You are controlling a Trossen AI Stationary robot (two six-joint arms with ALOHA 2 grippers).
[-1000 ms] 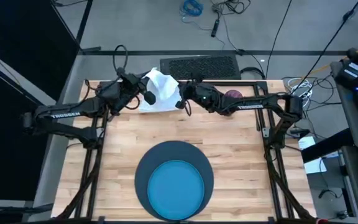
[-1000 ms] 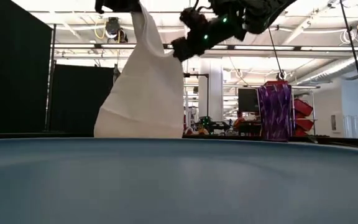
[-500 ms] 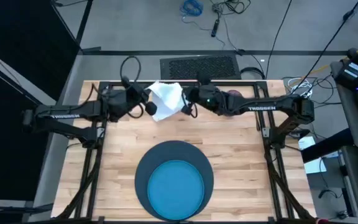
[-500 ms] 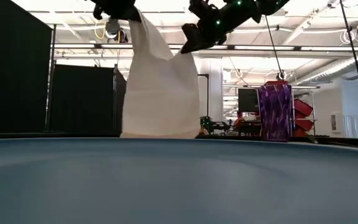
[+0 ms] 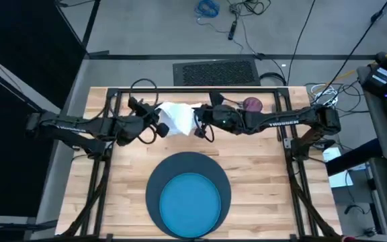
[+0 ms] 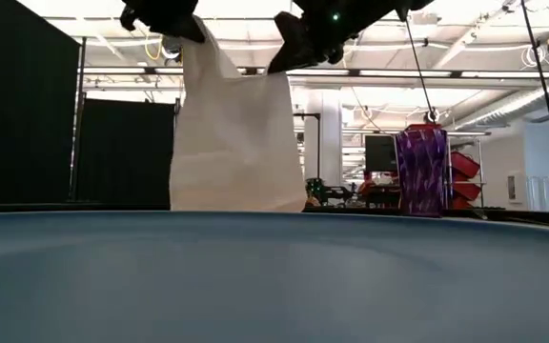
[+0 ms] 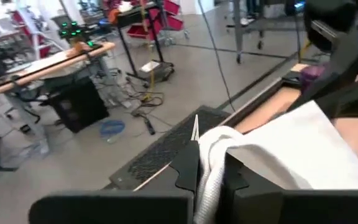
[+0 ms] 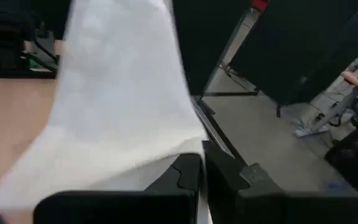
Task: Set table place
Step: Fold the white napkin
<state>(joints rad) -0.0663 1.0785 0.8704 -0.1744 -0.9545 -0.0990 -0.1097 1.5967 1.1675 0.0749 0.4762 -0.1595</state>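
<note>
White cloth napkin (image 5: 177,119) hangs stretched between left gripper (image 5: 158,125) and right gripper (image 5: 198,124), both pinching corners; dark navy round mat (image 5: 154,191) lies below, lower centre.

High cam straight down, low cam table-level (both show napkin (image 5: 175,118)), wrist cams close

Plate (image 5: 191,198): near rim just above the high view's bottom edge.
Mat (image 5: 154,191): lower part in frame too.
Cup (image 5: 252,104): half hidden behind the right arm from above.
Napkin (image 6: 229,143): its top corners vanish into both grippers, near the low view's top.
</note>
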